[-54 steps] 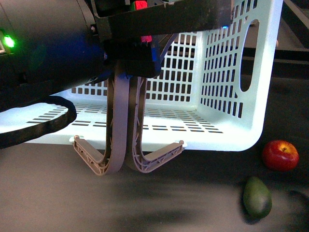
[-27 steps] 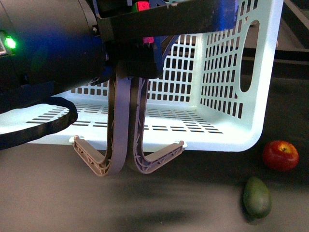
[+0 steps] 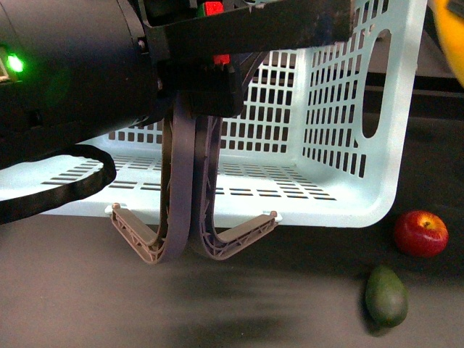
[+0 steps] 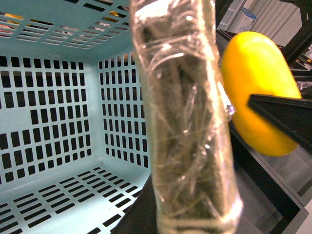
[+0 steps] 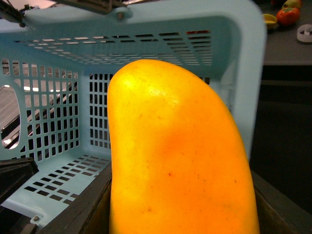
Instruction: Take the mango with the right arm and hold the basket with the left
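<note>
– Looking out the front first: what is your left side doing?
– Your left arm (image 3: 72, 72) fills the upper left, green light (image 3: 13, 64) glowing, cable (image 3: 87, 183) looping under it. The left gripper (image 3: 197, 98) is clamped with both ribbed fingers on the near rim of the basket (image 3: 341, 94). They stand upright, pressed side by side, and run straight up into the gripper. The basket's slotted floor and walls are open to your view.
– And the fruit?
– An apple (image 3: 420, 233) sits on the dark table (image 3: 72, 304) just off the basket's right corner. An avocado (image 3: 386, 296) lies near the apple, closer to you. Of the mango (image 3: 453, 36) you get only a yellow sliver at the top right edge, up high, outside the basket's right wall.
– Over to your left wrist camera.
– A bar (image 3: 0, 0)

Let me give that line cleanly.

– A blurred bar (image 4: 185, 122) wrapped in clear tape crosses the middle; you cannot tell what it is. Behind it is the turquoise inside of the basket. Past the basket's wall hangs the mango, whole and bright, with one black finger (image 4: 287, 122) of the right gripper (image 4: 263, 105) laid across its side.
– Right wrist camera?
– The mango fills nearly everything, pressed up close to the lens. Dark gripper parts flank it on both sides, so the jaws are closed onto the fruit and spread only as wide as it is. The basket stands just behind, its open side turned toward the mango.
</note>
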